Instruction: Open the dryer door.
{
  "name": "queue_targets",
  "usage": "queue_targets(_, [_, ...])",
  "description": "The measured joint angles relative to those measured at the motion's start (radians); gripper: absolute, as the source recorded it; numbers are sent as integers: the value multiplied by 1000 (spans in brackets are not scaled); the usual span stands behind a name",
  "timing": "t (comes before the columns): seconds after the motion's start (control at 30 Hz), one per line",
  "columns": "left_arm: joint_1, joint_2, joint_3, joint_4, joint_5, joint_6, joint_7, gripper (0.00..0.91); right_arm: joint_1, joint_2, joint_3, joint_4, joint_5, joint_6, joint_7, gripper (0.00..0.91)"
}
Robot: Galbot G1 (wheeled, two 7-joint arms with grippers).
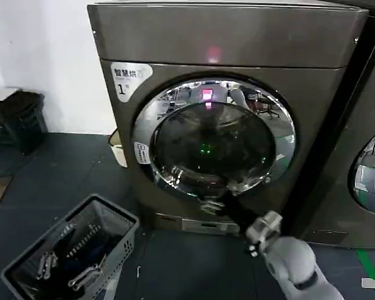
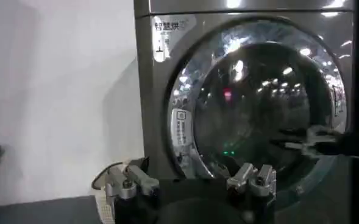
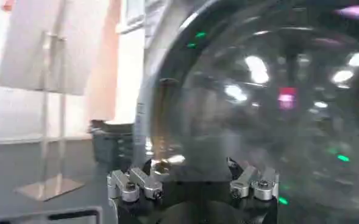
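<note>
Approach stage, judging by the layout: large round porthole dryer door with wide chrome ring and dark tinted glass, apparently shut flush in the front of the big bronze-grey metallic dryer, dead centre of the head view. White "1" sticker at 10 o'clock from the door, small pink light at 12 o'clock.

Right gripper up against the chrome ring at about 6 o'clock on the door, reaching in from 5 o'clock on a grey arm. Fingers spread wide in the right wrist view, nothing between them, curved glass looming just ahead. Left gripper held back from the machine, facing the door, likewise spread and holding nothing; apparently waiting.

Door facing straight out toward the robot, plane upright. Round, so no real long axis. Hinge side and any handle recess: cannot tell.

Next, probably: find an edge or catch on the ring, close the fingers on it, then pull outward along an arc about the hinge. Slippery chrome, so a shallow pinch likely to slide off.

Grey plastic mesh basket on the dark floor at 7 o'clock from the dryer, well apart from the arm.
</note>
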Motion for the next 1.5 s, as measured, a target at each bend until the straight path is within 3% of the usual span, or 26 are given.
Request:
queue_targets(0.5, [6, -7, -4, 0, 30, -7, 27, 907, 320, 107, -223, -321, 18, 29, -3, 907])
queue_targets(0.67, [4, -10, -2, 0, 30, -13, 23, 907, 369, 130, -226, -354, 71, 35, -15, 907])
queue_targets(1.23, [-10, -13, -7, 0, 34, -7, 8, 907, 446, 171, -268, -435, 125, 30, -115, 907])
queue_targets(1.5, [-43, -1, -46, 0, 42, 133, -6, 907, 429, 145, -237, -404, 176, -40, -219, 907])
